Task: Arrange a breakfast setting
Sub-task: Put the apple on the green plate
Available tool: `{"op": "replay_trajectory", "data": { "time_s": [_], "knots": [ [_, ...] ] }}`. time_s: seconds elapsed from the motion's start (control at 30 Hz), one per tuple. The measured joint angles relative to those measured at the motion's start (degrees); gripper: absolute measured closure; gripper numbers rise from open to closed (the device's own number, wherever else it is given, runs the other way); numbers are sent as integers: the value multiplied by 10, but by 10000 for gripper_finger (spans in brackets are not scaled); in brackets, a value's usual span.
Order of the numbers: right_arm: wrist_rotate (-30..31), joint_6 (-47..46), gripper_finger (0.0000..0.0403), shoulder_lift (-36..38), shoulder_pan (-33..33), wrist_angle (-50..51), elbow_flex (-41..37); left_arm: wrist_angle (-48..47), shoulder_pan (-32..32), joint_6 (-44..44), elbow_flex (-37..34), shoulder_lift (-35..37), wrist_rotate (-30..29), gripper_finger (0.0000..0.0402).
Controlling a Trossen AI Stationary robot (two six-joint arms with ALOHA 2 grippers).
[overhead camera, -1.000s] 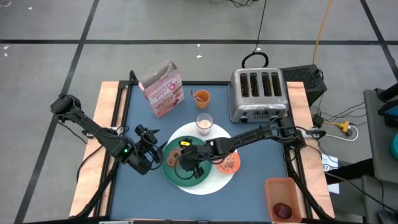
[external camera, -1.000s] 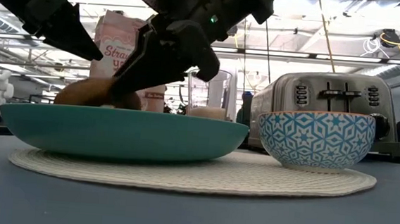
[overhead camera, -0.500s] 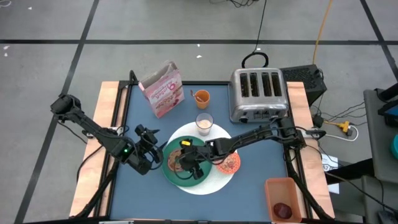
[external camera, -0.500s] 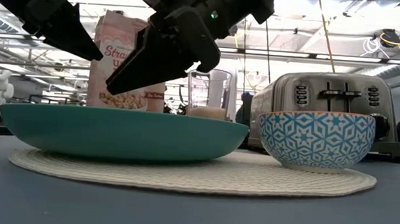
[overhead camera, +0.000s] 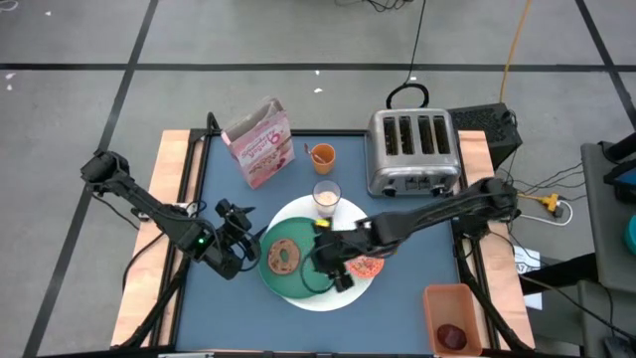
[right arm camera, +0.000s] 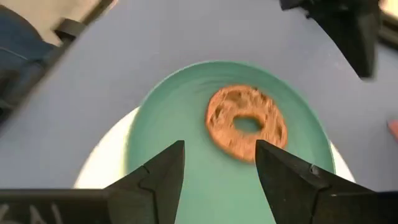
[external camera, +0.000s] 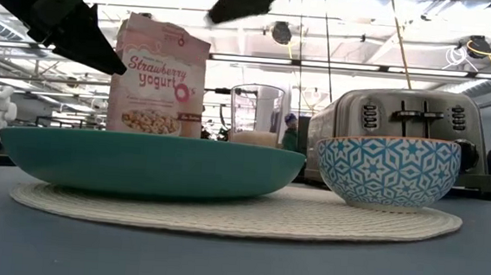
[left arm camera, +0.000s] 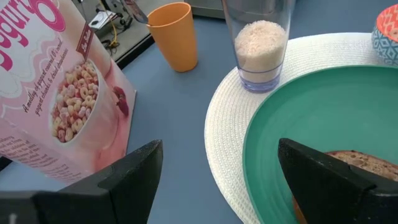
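Observation:
The bagel [overhead camera: 284,257] lies flat on the green plate [overhead camera: 298,283], which sits on the white round mat [overhead camera: 350,290]. My right gripper [overhead camera: 330,263] is open and empty, raised above the plate's right part. Its wrist view looks down on the bagel [right arm camera: 245,124] beyond the fingers. My left gripper [overhead camera: 244,242] is open and empty at the plate's left rim [left arm camera: 261,124]. The patterned bowl [external camera: 386,169] stands on the mat right of the plate. The glass of white grains stands on the mat's far edge. The orange cup [overhead camera: 321,155] and the pink cereal box [overhead camera: 260,142] stand behind.
The silver toaster [overhead camera: 412,149] stands at the far right. The orange bin [overhead camera: 452,316] at the near right corner holds the dark red fruit [overhead camera: 452,335]. There is bare blue table to the left of the plate and along the near edge.
My right gripper has let go of the bagel, then gone up and a little to the right, still above the plate. The bagel, held tilted low over the plate a second ago, now lies flat on the plate.

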State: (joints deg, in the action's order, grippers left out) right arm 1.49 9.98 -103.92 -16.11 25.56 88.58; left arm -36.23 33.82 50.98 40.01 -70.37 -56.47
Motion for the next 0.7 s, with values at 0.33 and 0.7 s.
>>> {"op": "replay_trajectory", "data": {
  "time_s": [0.33, 0.7],
  "knots": [
    [13, -230, 215, 149, -76, 188, 0, 34, 2, -36, 0, 0, 0, 80],
    [107, -539, 216, 200, -191, 386, 1, 259, 5, -275, 0, 0, 83, 80]
  ]
}}
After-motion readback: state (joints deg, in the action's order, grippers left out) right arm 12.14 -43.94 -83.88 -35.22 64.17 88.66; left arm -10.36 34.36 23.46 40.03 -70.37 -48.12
